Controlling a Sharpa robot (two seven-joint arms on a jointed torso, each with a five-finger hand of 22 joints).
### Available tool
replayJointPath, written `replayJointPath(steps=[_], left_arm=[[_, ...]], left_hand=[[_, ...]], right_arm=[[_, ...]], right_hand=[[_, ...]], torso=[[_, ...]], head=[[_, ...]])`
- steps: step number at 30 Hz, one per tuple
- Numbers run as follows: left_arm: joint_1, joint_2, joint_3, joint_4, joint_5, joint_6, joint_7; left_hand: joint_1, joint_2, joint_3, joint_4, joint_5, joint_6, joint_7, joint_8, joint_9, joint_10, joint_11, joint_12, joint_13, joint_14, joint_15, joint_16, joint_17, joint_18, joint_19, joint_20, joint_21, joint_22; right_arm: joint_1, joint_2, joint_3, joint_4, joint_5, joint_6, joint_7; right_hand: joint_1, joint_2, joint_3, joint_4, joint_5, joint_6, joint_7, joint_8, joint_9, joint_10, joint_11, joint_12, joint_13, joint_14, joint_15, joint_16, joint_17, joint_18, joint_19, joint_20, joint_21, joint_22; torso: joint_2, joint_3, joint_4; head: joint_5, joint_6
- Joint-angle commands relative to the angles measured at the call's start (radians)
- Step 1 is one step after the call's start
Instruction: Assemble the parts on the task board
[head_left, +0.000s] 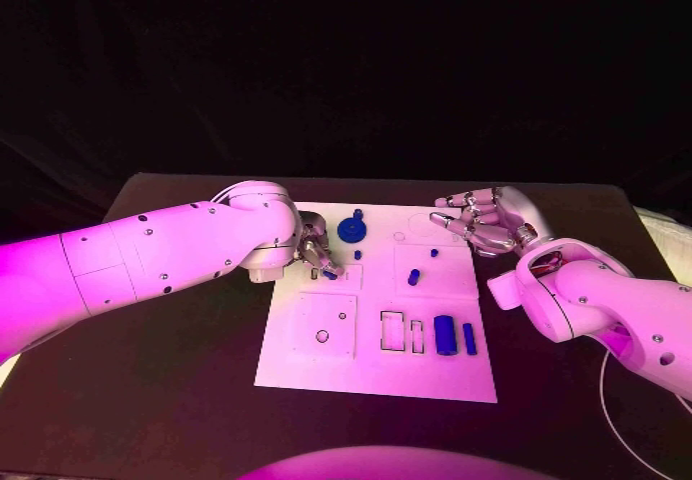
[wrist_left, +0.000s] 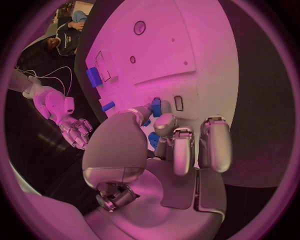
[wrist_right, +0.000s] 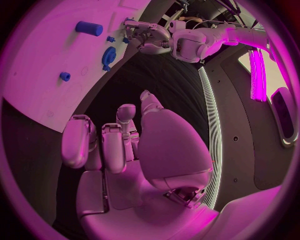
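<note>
Task board (head_left: 378, 375), parts in progress.
My left hand (head_left: 309, 254) pinches a small blue part (wrist_left: 155, 106) over it; my right hand (head_left: 486, 222) hovers, fingers apart, empty.

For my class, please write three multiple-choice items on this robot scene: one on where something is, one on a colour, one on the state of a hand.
1. Where does the left hand work?
A. over the board's left side, near its far end
B. on bare table to the right of the board
C. over the board's near edge

2. What colour are the small parts on the white board?
A. yellow
B. blue
C. green

3. What is the right hand doing?
A. gripping the blue gear
B. pressing a part into a slot
C. holding nothing, fingers apart

Answers:
1 A: the head view shows the hand at the board's far left part.
2 B: the pegs, blocks and gear all look blue.
3 C: the right wrist view shows its palm bare, beside the board's far right corner.
</note>
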Motion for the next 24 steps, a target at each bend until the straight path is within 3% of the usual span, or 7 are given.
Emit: replayJointPath(steps=[1,24], left_arm=[[-0.008,0.001,-0.007,-0.003,-0.005,0.058,-0.014],[-0.009,0.017,-0.011,-0.018,-0.03,0.093,-0.016]], left_hand=[[-0.012,0.002,0.023,-0.032,0.007,0.022,-0.014,0.007,0.002,0.005,-0.004,0.0,0.0,0.107,-0.005,0.003,0.263,-0.007,0.015,-0.003,0.005,0.098],[-0.085,-0.013,-0.06,-0.016,0.007,0.034,-0.017,0.01,0.011,0.011,-0.006,0.005,0.002,0.107,-0.007,0.003,0.263,-0.009,0.02,-0.006,0.008,0.106]], right_arm=[[-0.001,0.001,0.0,0.002,-0.002,0.012,0.007],[-0.001,-0.003,0.0,0.004,0.0,0.015,0.007]], right_hand=[[-0.007,-0.001,-0.003,0.002,0.003,0.001,-0.004,0.002,0.001,0.002,-0.002,0.006,0.0,0.054,0.005,-0.001,0.025,0.01,-0.003,-0.002,-0.005,0.0],[-0.007,0.001,-0.004,0.002,0.004,0.001,-0.004,0.002,0.001,0.002,-0.002,0.007,0.0,0.054,0.005,-0.002,0.024,0.01,-0.002,-0.002,-0.004,0.001]], torso=[[0.0,0.0004,-0.0006],[0.0,0.0009,-0.0008]], head=[[0.001,0.0],[0.0,-0.006]])
